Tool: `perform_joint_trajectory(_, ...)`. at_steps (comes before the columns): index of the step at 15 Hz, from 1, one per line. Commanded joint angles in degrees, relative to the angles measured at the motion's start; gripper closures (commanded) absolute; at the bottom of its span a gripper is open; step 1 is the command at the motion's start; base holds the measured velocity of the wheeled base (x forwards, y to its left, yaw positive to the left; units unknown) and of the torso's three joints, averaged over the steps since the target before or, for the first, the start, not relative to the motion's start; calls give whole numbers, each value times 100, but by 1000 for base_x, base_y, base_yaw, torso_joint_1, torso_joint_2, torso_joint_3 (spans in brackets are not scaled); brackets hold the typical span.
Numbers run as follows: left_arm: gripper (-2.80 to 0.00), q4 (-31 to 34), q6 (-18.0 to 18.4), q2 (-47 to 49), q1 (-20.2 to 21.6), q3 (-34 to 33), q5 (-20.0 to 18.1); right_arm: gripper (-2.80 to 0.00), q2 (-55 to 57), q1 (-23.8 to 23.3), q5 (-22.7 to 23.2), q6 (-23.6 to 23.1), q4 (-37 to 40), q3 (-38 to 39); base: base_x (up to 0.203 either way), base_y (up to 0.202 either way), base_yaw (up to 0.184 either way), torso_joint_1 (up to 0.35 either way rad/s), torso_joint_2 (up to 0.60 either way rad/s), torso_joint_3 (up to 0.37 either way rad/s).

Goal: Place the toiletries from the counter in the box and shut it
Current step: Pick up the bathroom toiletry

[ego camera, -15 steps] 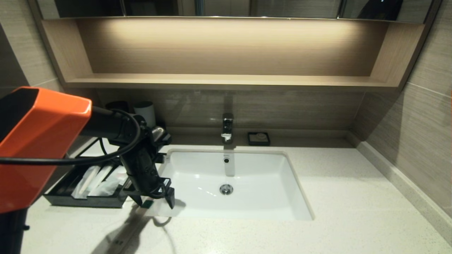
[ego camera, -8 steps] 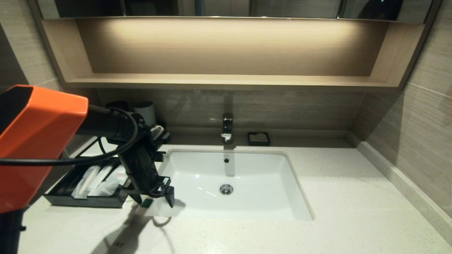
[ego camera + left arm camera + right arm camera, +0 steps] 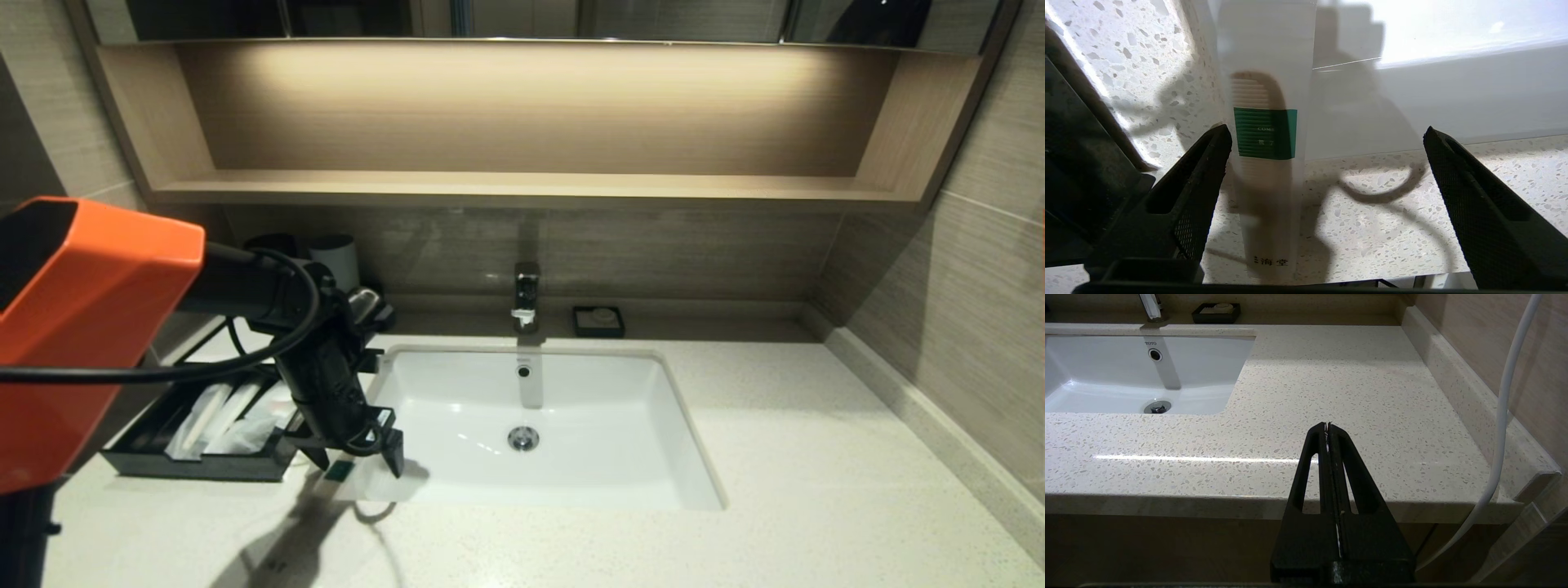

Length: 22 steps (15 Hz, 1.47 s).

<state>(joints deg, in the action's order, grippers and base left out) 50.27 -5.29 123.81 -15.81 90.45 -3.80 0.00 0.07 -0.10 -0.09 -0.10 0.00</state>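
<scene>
One of the toiletries (image 3: 1265, 134), a slim comb in a translucent wrapper with a green label, lies on the speckled counter (image 3: 775, 425) at the sink's front left corner, one end reaching over the rim. My left gripper (image 3: 357, 467) hangs open just above it. In the left wrist view the wrapper sits inside the wide gap of the left gripper (image 3: 1327, 131), close to one finger. The black box (image 3: 196, 467) stands to the left with its drawer pulled out, and two more wrapped toiletries (image 3: 220, 420) lie inside. My right gripper (image 3: 1327, 425) is shut and empty, parked above the counter's front edge.
The white sink (image 3: 571, 408) takes up the middle of the counter, with a chrome tap (image 3: 526, 294) and a black soap dish (image 3: 598, 321) behind it. A white cup (image 3: 335, 257) and a black cup (image 3: 273, 243) stand at the back left. A wooden shelf (image 3: 522, 188) runs above.
My left gripper has stayed in place over the wrapped comb, still open. Nothing else has moved either.
</scene>
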Motion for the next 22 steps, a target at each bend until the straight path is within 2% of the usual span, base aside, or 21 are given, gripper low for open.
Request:
perform_joint_trajectory(1, -280, 26, -7, 29, 8, -10, 73, 0, 0, 1, 1, 0, 0, 9, 0, 0, 0, 0, 0, 0)
perform_joint_trajectory(22, -280, 35, -7, 21, -1, -89, 46, 0, -4, 1, 1, 0, -2, 5, 0, 0, 0, 0, 0, 0)
